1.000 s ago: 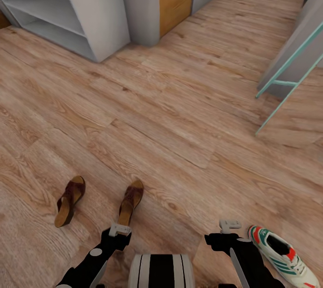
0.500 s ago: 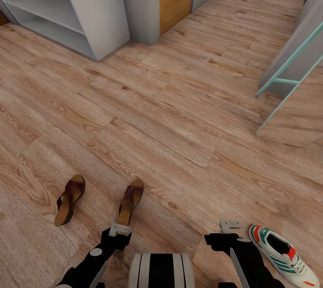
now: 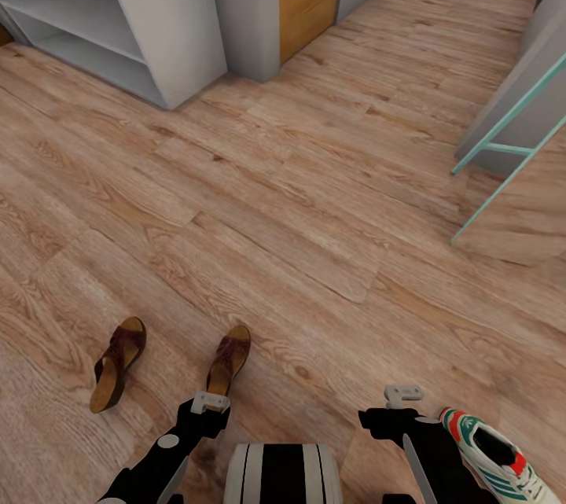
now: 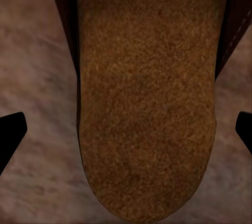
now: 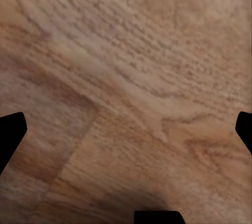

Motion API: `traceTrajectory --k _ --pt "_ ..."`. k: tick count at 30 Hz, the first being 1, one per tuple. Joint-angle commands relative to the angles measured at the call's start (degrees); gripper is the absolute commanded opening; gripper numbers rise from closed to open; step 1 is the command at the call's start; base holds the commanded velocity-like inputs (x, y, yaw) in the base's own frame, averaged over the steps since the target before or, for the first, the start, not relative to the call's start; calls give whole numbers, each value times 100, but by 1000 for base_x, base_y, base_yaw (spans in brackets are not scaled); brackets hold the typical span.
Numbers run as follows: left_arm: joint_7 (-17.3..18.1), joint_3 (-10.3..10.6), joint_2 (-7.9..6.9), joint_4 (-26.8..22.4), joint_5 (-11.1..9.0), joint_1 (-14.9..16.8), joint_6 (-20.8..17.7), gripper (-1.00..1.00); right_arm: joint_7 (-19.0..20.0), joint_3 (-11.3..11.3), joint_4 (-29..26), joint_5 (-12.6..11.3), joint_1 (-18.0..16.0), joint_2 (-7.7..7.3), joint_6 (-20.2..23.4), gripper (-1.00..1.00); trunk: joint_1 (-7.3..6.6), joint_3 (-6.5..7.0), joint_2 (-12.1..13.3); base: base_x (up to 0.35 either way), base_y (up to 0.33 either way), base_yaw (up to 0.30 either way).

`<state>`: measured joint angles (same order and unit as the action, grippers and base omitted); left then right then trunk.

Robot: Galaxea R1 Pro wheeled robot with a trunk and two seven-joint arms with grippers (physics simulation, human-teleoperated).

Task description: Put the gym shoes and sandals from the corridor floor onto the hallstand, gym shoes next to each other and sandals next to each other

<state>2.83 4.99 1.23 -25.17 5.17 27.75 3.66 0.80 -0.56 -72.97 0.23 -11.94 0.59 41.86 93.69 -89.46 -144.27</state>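
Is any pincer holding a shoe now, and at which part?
Nothing is held. The left pincer is open above a sandal's heel; the right pincer is open over bare floor.

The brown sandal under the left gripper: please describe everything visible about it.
The dark brown leather sandal with a tan insole lies flat on the wooden floor, sole down, straps at its far end. Its heel end sits below the left gripper, whose fingers stand wide apart on either side of the suede-like insole, not touching it.

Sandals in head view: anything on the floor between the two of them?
No. The left sandal and the right sandal are apart, with bare wooden floor between them in the head view.
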Motion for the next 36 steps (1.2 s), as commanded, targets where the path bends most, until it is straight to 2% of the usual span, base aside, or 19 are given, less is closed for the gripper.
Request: traceTrajectory --k 1,11,15,36 --pt "7 -7 1 3 54 2 21 100 8 -6 -6 3 -2 3 26 100 0 -3 -1 27 0 0" --pt "7 -7 0 3 54 2 21 100 8 -6 -6 3 -2 3 26 100 0 -14 -1 8 0 0" --pt "7 -7 0 3 54 2 21 100 8 -6 -6 3 -2 3 24 100 5 -81 -4 0 0 0" --pt "7 -7 2 3 54 2 21 100 8 -5 -6 3 -2 3 24 100 5 -90 -4 0 0 0"
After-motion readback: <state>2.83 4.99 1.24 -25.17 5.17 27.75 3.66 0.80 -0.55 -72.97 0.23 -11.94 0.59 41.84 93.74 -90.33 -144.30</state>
